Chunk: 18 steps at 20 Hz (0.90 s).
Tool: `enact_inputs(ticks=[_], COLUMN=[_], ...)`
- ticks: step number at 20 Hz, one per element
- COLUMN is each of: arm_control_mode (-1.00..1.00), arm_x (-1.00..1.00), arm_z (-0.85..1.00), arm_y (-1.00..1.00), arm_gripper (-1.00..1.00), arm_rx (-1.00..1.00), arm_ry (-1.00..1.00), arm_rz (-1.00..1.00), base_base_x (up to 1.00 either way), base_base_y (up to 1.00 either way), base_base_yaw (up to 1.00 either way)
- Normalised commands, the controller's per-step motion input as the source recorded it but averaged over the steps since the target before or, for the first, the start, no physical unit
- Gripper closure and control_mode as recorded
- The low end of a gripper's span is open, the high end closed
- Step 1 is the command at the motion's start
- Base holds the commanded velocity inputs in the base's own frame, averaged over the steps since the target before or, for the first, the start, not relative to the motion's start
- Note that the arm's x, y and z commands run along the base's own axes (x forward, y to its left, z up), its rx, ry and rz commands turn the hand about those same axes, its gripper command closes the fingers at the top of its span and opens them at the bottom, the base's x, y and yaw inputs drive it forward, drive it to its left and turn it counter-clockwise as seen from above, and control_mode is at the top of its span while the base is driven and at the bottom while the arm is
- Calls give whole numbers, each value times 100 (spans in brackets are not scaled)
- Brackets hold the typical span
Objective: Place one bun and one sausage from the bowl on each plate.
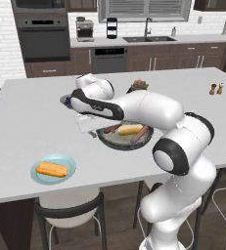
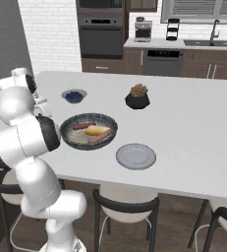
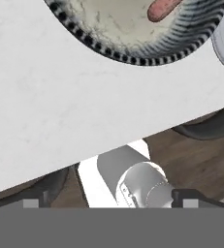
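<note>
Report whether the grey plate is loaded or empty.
Empty. The grey plate shows a bare surface in the right base view; both sausages and the pale bun lie in the bowl.

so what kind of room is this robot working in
A home kitchen, rendered in simulation. A built-in wall oven, a sink with a faucet and a coffee machine line the back wall, and the robot works at a white island counter with stools tucked under it.

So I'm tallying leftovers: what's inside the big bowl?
The bowl holds a pale yellow bun and two sausages. In the left base view, the arm covers its far rim.
</note>
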Motion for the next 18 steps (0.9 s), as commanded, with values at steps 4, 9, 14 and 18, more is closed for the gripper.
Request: enact_inputs(ticks=[4,9,14,18], arm_control_mode=[-100,-100,-100,-100], arm_x=[28,73,57,38], arm_z=[-9,-34,-8,-23], arm_y=[-100,-100,-88,-38], arm_gripper=[-100,-100,-100,-100], arm_rx=[0,0,3,0], arm_ry=[-12,-1,5,0], arm_rz=[-28,-26,-15,5], base_base_x=[0,0,0,0], base_base_y=[0,0,0,0], base_base_yaw=[0,0,0,0])
